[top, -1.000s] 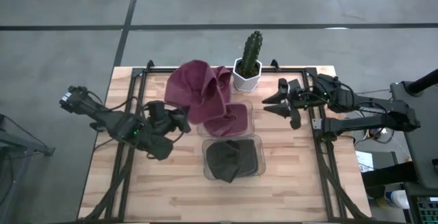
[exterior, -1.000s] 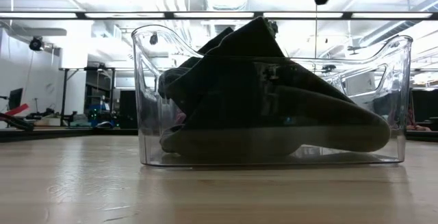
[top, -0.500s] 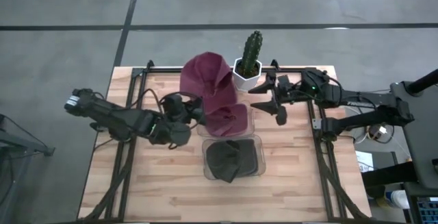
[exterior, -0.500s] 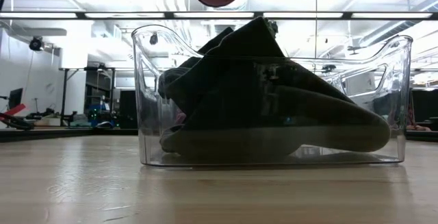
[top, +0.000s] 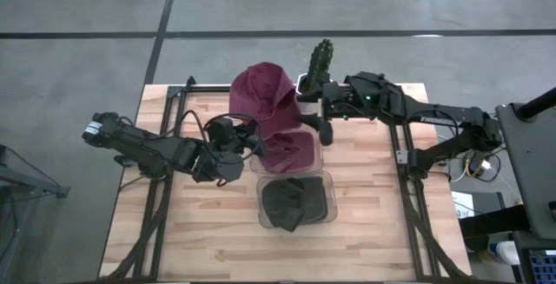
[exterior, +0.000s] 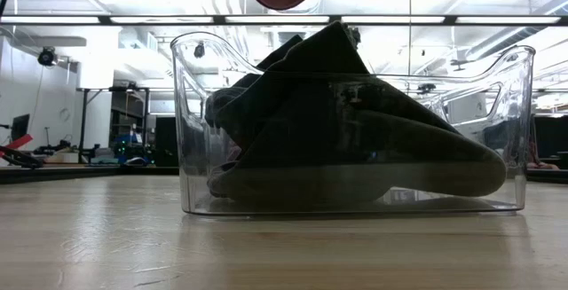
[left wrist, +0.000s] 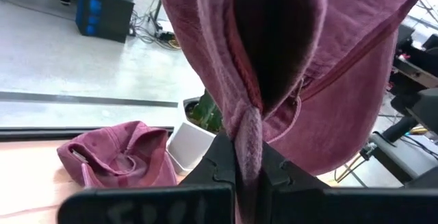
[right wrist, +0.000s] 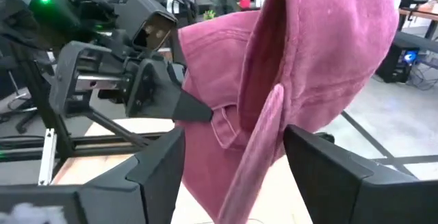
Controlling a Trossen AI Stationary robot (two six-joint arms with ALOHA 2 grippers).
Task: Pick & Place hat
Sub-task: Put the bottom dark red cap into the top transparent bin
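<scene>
The desk [top: 217,232] is pale wooden planks, framed by black metal rails [top: 161,197]. Around it lies a grey concrete floor [top: 78,23] crossed by dark seam lines. Looking level across the desk, long strip lights [exterior: 266,19] run along a white ceiling. On the far left stands a white wall [exterior: 27,86] with dark shelving [exterior: 129,121] beside it, and a black computer case with blue lights [left wrist: 106,11] sits on the floor among cables.
</scene>
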